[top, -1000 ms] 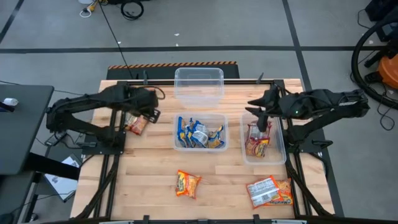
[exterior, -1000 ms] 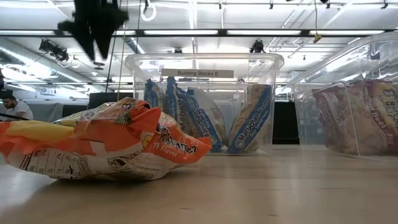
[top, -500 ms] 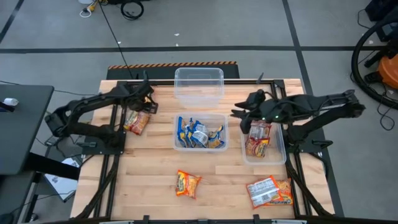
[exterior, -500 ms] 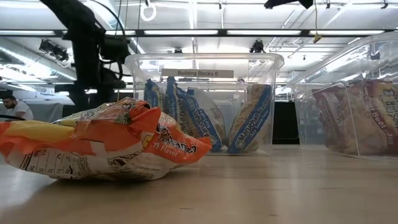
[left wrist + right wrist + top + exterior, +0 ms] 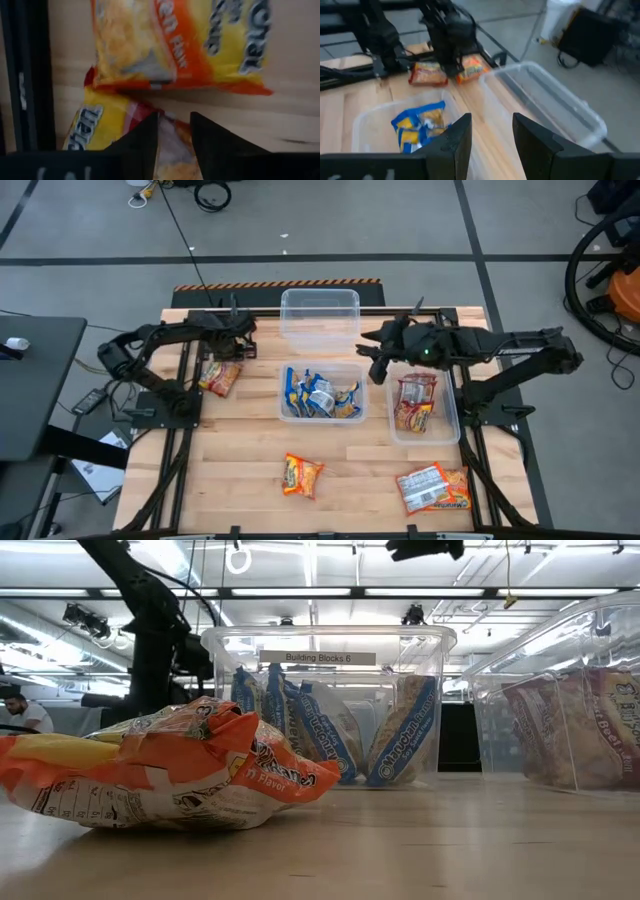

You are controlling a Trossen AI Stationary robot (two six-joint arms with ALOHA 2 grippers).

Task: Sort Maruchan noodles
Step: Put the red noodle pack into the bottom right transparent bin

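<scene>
The left gripper [image 5: 237, 343] hangs low over the orange-yellow packets [image 5: 219, 377] at the counter's [image 5: 240, 450] left edge, and in its wrist view the two dark fingers [image 5: 145, 137] stand a narrow gap apart with nothing between them, tips just above a yellow-and-red packet [image 5: 100, 130] that lies partly under the orange one [image 5: 180, 45]. The right gripper [image 5: 378, 360] hovers empty between the middle tub [image 5: 322, 393] of blue packets [image 5: 318, 395] and the right tub [image 5: 423, 405] holding red-white packets [image 5: 415, 402]; its fingers [image 5: 455, 140] are partly open. Three more packets wait at the near edge: two orange ones [image 5: 302, 475] and a red-white one [image 5: 433, 488]. The far tub [image 5: 320, 317] looks empty, so that is probably where the orange sort belongs. To do this pick well, the left fingers probably need to open wider before dropping, since the wrappers are crinkly and overlap; pinching at a free edge or corner of the upper packet should lift one alone. Come down too centrally and both may rise together, or the slippery film may slide out. A short lift clear of the tub wall, then across to the far tub, seems the clean route.
</scene>
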